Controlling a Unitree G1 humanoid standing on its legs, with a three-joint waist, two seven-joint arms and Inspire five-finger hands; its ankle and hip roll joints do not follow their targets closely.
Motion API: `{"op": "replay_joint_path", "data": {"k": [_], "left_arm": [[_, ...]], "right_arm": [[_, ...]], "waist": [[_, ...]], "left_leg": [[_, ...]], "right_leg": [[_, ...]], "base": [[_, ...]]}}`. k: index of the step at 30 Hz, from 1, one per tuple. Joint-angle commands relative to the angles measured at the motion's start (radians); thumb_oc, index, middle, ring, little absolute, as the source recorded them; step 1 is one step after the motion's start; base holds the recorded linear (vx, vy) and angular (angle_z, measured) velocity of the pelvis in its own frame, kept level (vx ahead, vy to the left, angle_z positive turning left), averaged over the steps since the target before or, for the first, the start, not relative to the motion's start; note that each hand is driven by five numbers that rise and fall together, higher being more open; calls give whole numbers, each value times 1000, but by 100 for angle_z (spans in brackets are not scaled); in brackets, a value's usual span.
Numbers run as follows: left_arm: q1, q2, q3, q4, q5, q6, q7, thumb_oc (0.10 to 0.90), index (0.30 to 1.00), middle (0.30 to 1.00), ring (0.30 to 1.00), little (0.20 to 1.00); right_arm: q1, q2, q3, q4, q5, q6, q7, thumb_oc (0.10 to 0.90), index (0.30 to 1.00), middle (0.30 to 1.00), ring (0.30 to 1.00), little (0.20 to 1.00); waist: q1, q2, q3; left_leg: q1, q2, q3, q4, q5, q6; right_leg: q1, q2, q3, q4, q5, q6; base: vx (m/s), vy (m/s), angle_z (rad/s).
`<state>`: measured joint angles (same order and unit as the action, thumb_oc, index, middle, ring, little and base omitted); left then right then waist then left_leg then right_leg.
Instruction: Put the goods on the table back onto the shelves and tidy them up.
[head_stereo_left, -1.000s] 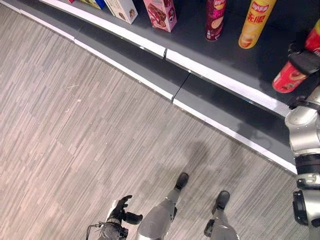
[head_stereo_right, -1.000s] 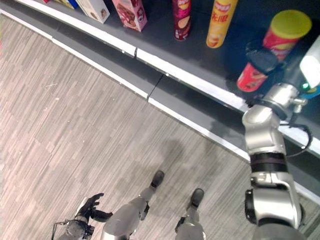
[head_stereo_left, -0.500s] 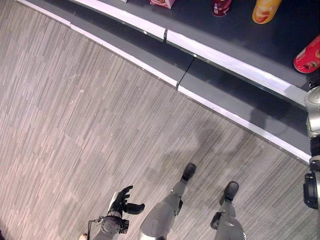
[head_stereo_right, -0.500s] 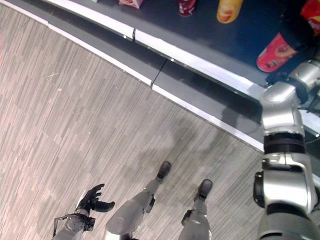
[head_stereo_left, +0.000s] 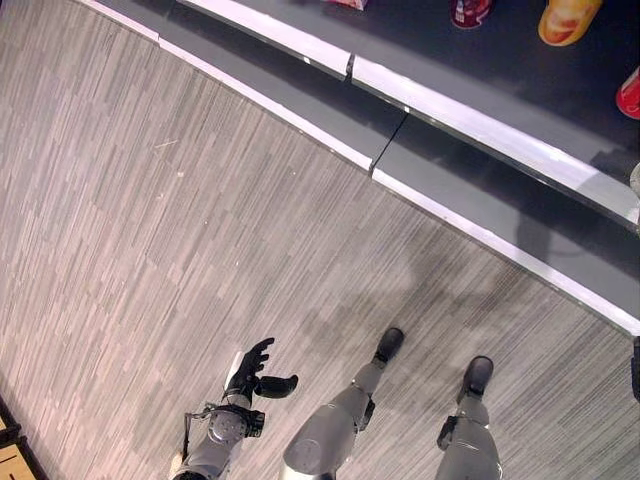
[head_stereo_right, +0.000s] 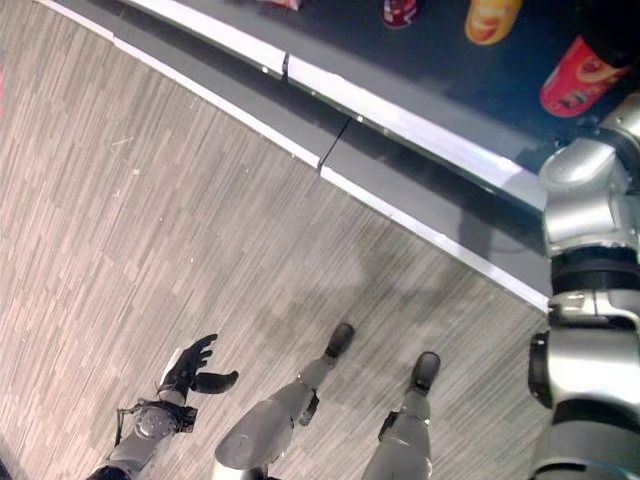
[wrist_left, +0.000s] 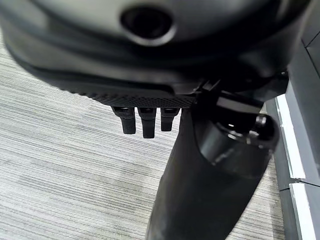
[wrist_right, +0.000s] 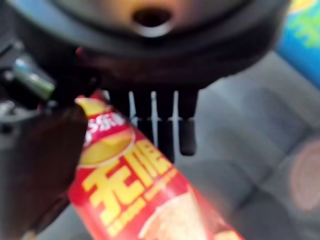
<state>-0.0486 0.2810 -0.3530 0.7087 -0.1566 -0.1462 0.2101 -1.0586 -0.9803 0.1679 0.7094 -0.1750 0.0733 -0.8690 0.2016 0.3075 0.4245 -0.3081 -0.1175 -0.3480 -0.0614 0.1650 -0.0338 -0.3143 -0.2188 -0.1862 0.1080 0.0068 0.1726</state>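
Right hand (wrist_right: 60, 135) curled round a red crisp can (wrist_right: 135, 195), held tilted over the dark shelf (head_stereo_right: 440, 70), thumb on one side and fingers (wrist_right: 165, 125) behind. Not yet set down upright. On the same shelf, further along: a maroon can (head_stereo_right: 400, 10) and a yellow can (head_stereo_right: 490, 18), apparently already placed. Left hand (head_stereo_left: 250, 368) low over the wooden floor (head_stereo_left: 150, 250), fingers relaxed, holding nothing. Remaining, by the look of it: standing this can beside the others, then fetching whatever goods are left.

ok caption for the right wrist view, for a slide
Right hand holding a red chip can between thumb and fingers, above the dark shelf.
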Motion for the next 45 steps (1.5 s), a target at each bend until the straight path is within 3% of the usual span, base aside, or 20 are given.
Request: {"op": "replay_joint_path", "data": {"k": [1, 20, 21, 36, 45], "left_arm": [[63, 87, -18, -6, 1, -8, 40, 800, 900, 900, 900, 900], [54, 90, -18, 1, -1, -11, 59, 800, 900, 900, 900, 900], [54, 90, -18, -1, -2, -11, 58, 800, 900, 900, 900, 900], [48, 89, -21, -1, -13, -9, 69, 800, 900, 900, 900, 900], [38, 80, -29, 14, -26, -1, 79, 800, 900, 900, 900, 900]], "right_arm": [[-132, -134, 70, -63, -44, -54, -65, 400, 300, 300, 300, 300], [-106, -101, 78, 7, 9, -64, -53, 406, 309, 309, 309, 309], [-105, -99, 78, 9, 16, -66, -52, 800, 900, 900, 900, 900], [-98, -71, 59, 34, 75, -81, -65, 800, 900, 900, 900, 900], [5, 59, -56, 70, 244, -146, -59, 800, 900, 900, 900, 900]], "waist": [[19, -19, -55], [0, -28, -27], [1, -29, -26], [-7, -35, -18], [-15, -45, -2]], "left_leg": [[-22, 81, 44, -24, -71, -45], [-30, 81, 55, -25, -69, -49], [-31, 82, 55, -25, -69, -48], [-34, 84, 63, -26, -70, -50], [-35, 90, 71, -26, -75, -49]], "right_leg": [[-96, -22, 22, 119, -84, -25], [-98, -24, 26, 107, -67, -21], [-98, -24, 27, 106, -66, -21], [-98, -21, 26, 100, -63, -20], [-93, -19, 25, 81, -53, -19]], "base": [[-5, -9, 4], [-4, -2, 1], [-5, -3, -6], [0, 0, 0], [0, 0, 0]]}}
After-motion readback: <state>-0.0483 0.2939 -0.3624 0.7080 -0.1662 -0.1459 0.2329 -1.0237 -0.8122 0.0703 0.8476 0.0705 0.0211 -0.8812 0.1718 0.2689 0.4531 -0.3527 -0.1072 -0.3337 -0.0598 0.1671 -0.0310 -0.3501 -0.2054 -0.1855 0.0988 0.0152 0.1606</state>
